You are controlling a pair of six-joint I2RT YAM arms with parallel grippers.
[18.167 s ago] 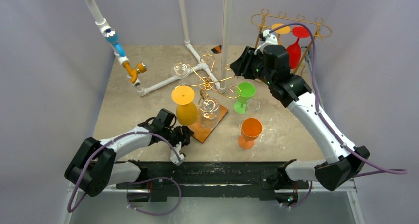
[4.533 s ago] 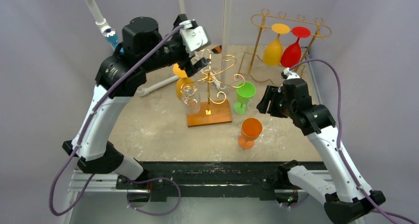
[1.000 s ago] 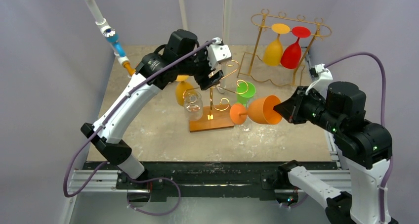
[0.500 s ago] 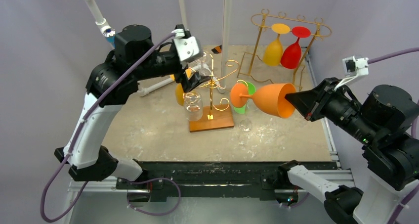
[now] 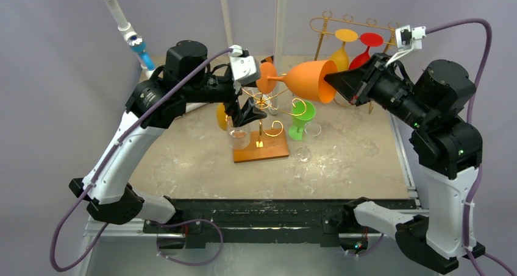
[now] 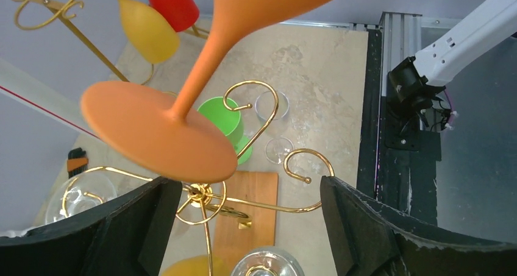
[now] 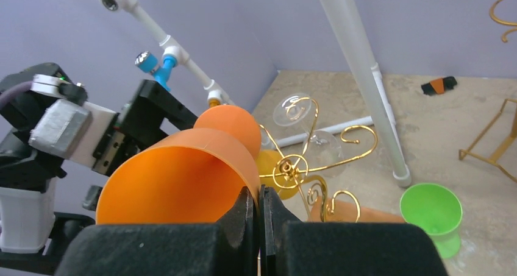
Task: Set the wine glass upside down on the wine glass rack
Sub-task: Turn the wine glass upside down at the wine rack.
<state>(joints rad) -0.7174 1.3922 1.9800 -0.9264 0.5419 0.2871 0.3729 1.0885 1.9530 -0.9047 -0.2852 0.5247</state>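
— Where's the orange wine glass (image 5: 310,80)?

— In the air, lying on its side over the middle of the counter (image 5: 183,160), toward the far edge. The bowl's mouth faces the right gripper (image 5: 339,81). The foot points left, above the gold wine glass rack (image 5: 263,100).

— Is it actually gripped? From overhead the black fingers just cover the rim.

— The right wrist camera shows it. The two fingers (image 7: 231,233) are pinched tight on the bowl's wall, with the rim edge running down between them.

— And the left gripper (image 6: 247,184)?

— Spread wide, with nothing in it. Its own camera makes that plain, while from overhead you only see it pointing down at the rack. That camera also shows the glass's foot right over the rack's centre hub. I can't tell whether it touches a hook.

— What else is out there?

— A green glass (image 5: 302,114) stands upright just right of the rack's wooden base (image 5: 261,148). A clear glass (image 5: 238,133) hangs from the rack's near left side. At the far right corner a second rack (image 5: 360,25) carries a yellow glass (image 5: 345,35) and a red glass (image 5: 370,39).
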